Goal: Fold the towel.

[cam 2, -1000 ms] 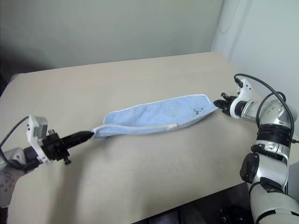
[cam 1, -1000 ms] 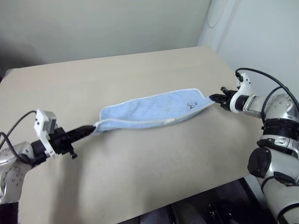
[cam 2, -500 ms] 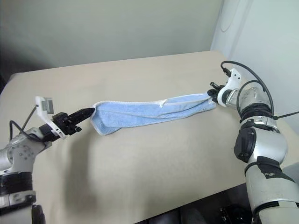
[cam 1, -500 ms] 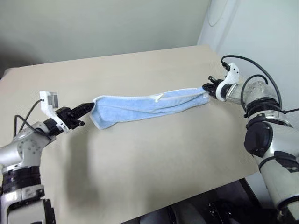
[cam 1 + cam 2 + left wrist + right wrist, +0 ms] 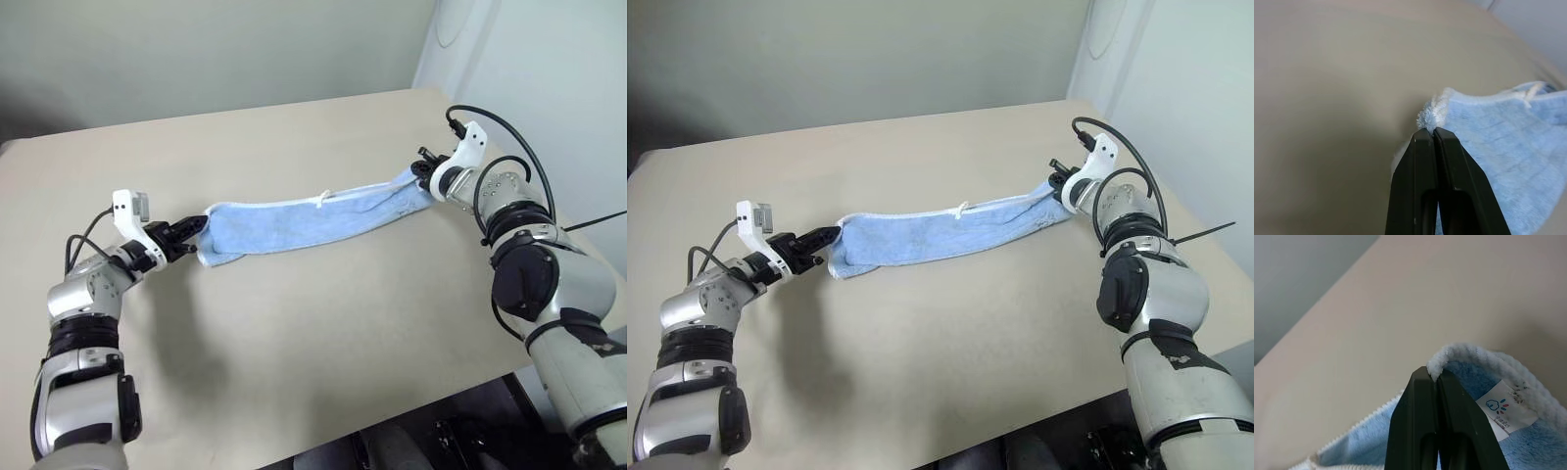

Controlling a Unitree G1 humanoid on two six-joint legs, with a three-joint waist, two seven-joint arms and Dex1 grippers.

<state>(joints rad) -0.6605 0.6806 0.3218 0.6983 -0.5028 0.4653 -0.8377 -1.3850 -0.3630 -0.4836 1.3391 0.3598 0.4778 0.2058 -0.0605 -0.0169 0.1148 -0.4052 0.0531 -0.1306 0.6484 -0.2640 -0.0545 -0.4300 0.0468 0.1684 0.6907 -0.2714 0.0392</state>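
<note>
The light-blue towel point(image 5: 304, 220) with a white hem hangs stretched in a long band over the middle of the beige table point(image 5: 294, 333), sagging onto it along its length. My left gripper point(image 5: 199, 227) is shut on the towel's left corner point(image 5: 1432, 113). At the far right my right gripper point(image 5: 421, 172) is shut on the opposite corner point(image 5: 1442, 358), where a small white label point(image 5: 1504, 407) shows on the cloth. Both corners are held a little above the tabletop.
A pale wall runs behind the table's far edge point(image 5: 245, 110). The near table edge point(image 5: 411, 411) drops to a dark floor. Black cables loop off my right wrist point(image 5: 509, 137).
Both grippers have carried the towel's corners away from me toward the far side of the table, and the cloth has folded over and drawn into a narrower band. The right gripper also moved left.
</note>
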